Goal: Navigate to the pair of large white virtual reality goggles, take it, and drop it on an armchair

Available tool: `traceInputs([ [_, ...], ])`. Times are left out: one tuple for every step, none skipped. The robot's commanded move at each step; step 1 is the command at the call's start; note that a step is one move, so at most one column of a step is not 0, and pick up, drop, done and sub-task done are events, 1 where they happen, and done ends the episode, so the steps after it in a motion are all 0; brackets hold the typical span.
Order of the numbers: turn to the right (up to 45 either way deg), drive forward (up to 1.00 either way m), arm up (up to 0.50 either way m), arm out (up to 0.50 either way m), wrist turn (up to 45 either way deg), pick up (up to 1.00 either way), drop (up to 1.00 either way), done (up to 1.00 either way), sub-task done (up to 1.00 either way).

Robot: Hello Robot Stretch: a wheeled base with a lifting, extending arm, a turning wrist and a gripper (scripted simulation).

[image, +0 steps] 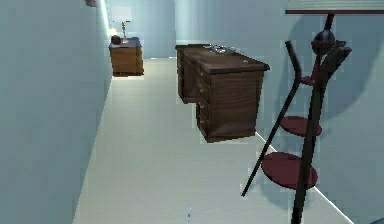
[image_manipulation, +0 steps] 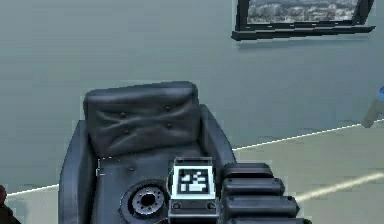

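Where the arm rises from the bottom edge, the wrist shows in front of the seat of the dark armchair but the gripper is out of view, so I cannot tell whether it holds anything. Down the corridor, the wooden desk carries a small pale thing, too small to name. Whatever its drawers hold is hidden. The top edge cuts off the framed picture.

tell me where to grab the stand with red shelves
On the stand, probably the upright pole between the red shelves, coming level from the near side: it is thin and bare there, a slanted bar blocks the forward view's left, the wall its right.
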Motion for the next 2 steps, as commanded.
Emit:
traceInputs([
  [0.0,0.00,0.00,0.46,0.0,0.00,0.00,0.00,0.00],
  [0.0,0.00,0.00,0.00,45.0,0.00,0.00,0.00,0.00],
])
